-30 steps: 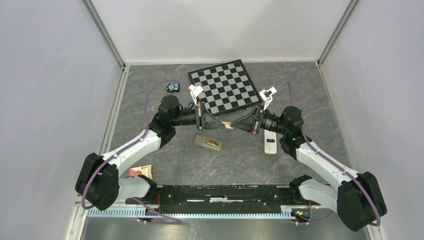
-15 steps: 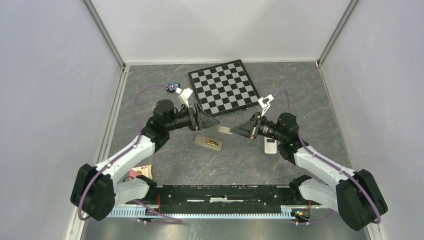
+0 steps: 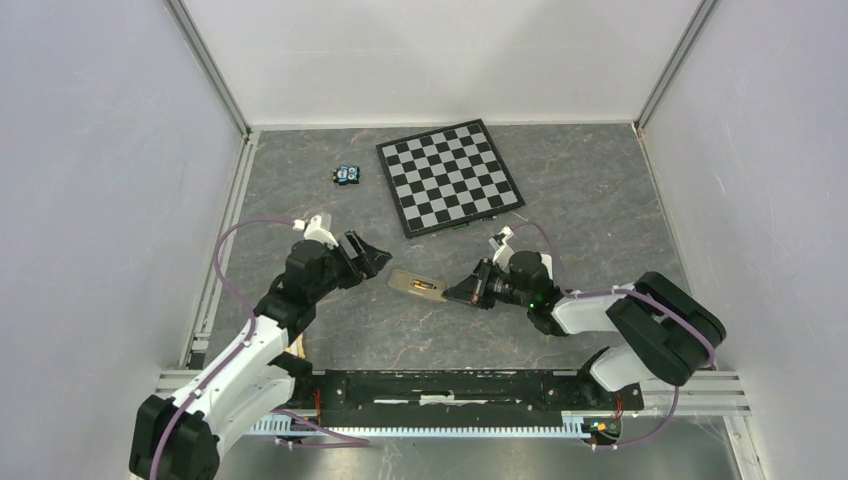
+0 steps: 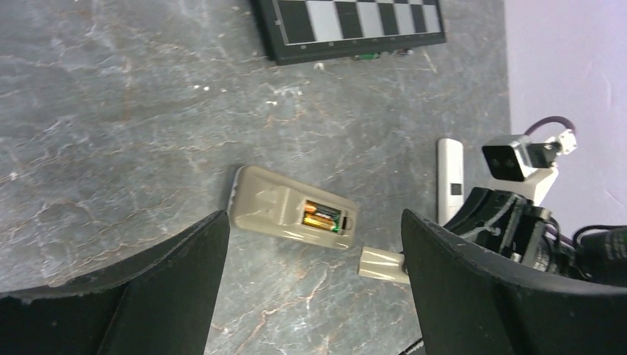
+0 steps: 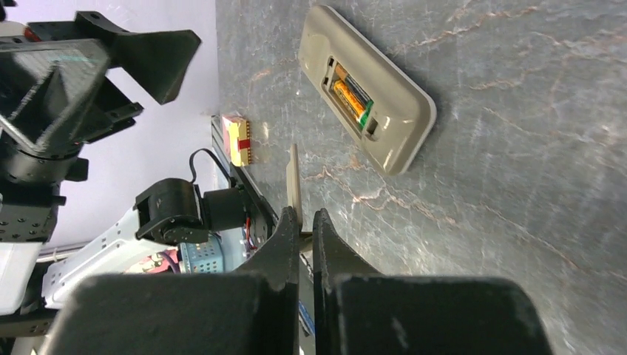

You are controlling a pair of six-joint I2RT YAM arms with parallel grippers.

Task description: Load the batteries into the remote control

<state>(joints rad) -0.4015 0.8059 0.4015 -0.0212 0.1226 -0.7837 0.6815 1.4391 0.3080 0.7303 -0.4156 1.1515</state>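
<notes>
The remote control (image 3: 414,285) lies face down in the middle of the table, tan back up. Two batteries (image 4: 322,217) sit side by side in its open compartment, also seen as batteries (image 5: 351,92) in the right wrist view. My right gripper (image 3: 462,293) is just off the remote's right end, shut on a thin tan cover plate (image 5: 293,181) that sticks out beyond its fingertips. The plate (image 4: 383,264) hangs apart from the remote. My left gripper (image 3: 372,256) stands open above and to the left of the remote (image 4: 281,211), with nothing between its fingers (image 4: 185,274).
A chessboard (image 3: 450,175) lies at the back, with a small blue toy (image 3: 347,175) to its left. A white device with a small dark window lies by the right arm. A red and yellow block (image 5: 238,140) sits near the arm bases.
The left gripper opened, let go of the tan plate and drew back to the left. The right gripper kept the plate and came down to the remote's right end.
</notes>
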